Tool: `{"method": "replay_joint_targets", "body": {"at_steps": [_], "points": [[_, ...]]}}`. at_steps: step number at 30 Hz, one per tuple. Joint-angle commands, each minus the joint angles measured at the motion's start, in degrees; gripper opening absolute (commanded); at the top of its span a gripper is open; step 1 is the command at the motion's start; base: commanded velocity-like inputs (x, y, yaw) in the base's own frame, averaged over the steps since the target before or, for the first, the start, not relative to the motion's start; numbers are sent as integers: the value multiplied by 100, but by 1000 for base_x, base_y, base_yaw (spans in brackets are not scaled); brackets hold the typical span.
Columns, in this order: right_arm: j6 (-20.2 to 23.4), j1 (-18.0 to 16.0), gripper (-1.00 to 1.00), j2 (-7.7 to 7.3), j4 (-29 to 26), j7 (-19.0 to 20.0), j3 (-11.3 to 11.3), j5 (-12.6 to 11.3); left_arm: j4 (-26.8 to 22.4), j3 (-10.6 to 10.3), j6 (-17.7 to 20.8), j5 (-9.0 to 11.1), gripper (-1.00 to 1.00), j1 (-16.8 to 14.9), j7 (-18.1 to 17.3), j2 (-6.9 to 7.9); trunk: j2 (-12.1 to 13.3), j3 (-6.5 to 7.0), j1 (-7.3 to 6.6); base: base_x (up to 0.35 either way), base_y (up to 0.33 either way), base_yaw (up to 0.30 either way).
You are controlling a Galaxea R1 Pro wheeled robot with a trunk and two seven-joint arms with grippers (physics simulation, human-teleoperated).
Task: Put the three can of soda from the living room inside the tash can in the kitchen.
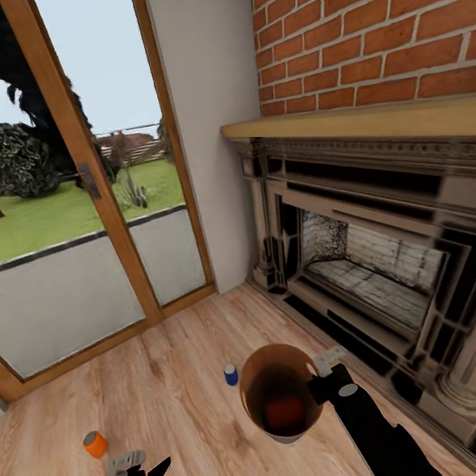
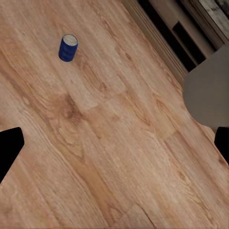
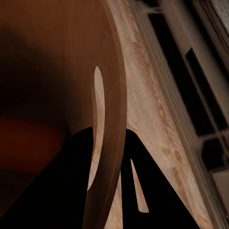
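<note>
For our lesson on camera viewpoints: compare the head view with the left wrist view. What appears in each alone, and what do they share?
Head view alone: the orange can on the floor by the left gripper, the bin's brown inside with something orange in it, the right gripper on its rim, the glass doors.

Left wrist view alone: nothing new, just a closer look at the floor.

Shared: the blue can, upright on the wood floor, and the bin's pale outside.

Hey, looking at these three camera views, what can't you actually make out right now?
- Head view: the orange shape inside the tash can sits in shadow; probably a can, not certain.
- Head view: left gripper fingers blur together; open or shut unclear.
- Left wrist view: the blue can's label is too small.
- Right wrist view: the bin wall hides its floor.
</note>
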Motion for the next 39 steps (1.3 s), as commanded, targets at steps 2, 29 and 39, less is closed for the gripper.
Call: {"method": "replay_joint_targets", "body": {"at_steps": [2, 29, 39], "points": [[1, 0, -100, 1, -6, 22, 0, -30, 0, 0, -2, 0, 100, 0, -1, 0, 0, 1, 0, 274, 222, 0], [321, -4, -100, -30, -138, 25, -128, -82, 527, -616, -1203, -401, 100, 0, 2994, -688, 0, 1, 0, 199, 117, 0], [756, -4, -100, -39, -790, 53, -313, -112, 566, -864, -1540, -615, 100, 0, 4266, -840, 0, 1, 0, 0, 0, 0]]}}
